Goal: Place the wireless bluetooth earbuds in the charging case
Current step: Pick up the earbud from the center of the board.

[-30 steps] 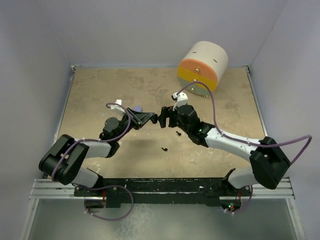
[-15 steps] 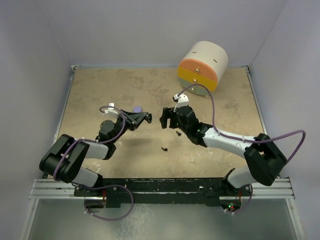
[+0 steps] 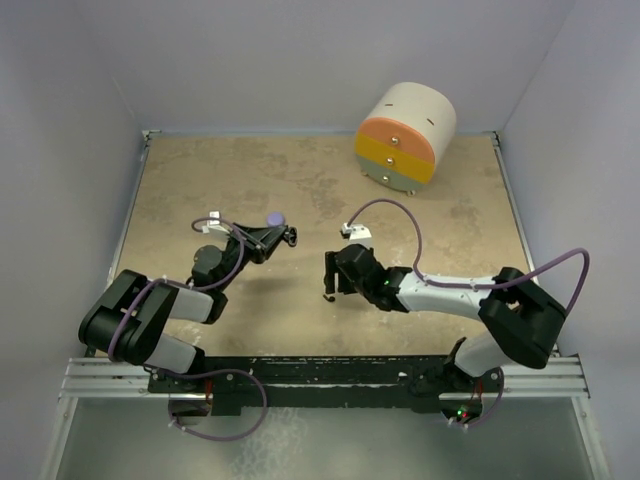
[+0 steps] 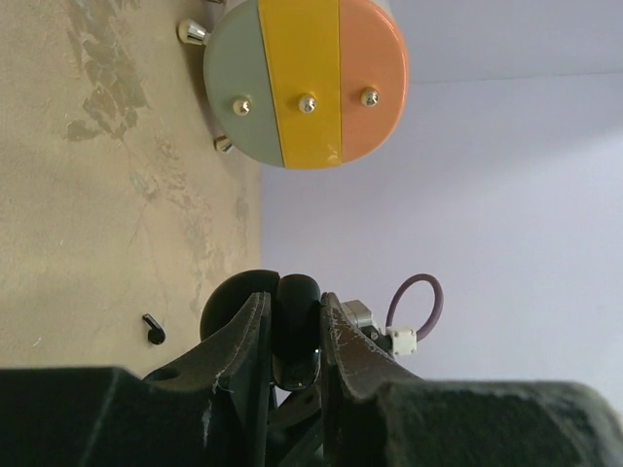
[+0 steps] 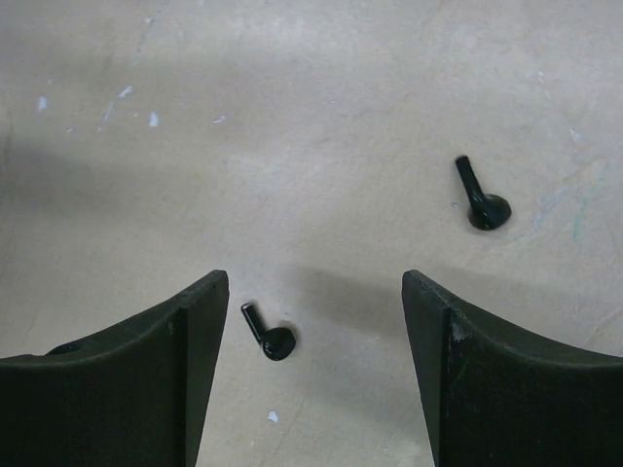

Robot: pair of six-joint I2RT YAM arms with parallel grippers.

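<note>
My left gripper is shut on the black charging case, held above the table; in the top view this gripper points right at mid-table. My right gripper stands open, pointing down at the table. One black earbud lies on the table between its fingers, nearer the left one. A second black earbud lies farther off to the right. In the top view the right gripper hangs just above an earbud. The left wrist view also shows one earbud on the table.
A round cream drawer unit with orange, yellow and grey fronts stands at the back right. A small lavender round piece lies just behind the left gripper. Light walls close in the table's sides and back.
The right gripper has moved toward the near side and down over an earbud, its jaws slightly narrower. The left gripper has drawn back to the left with the case.
</note>
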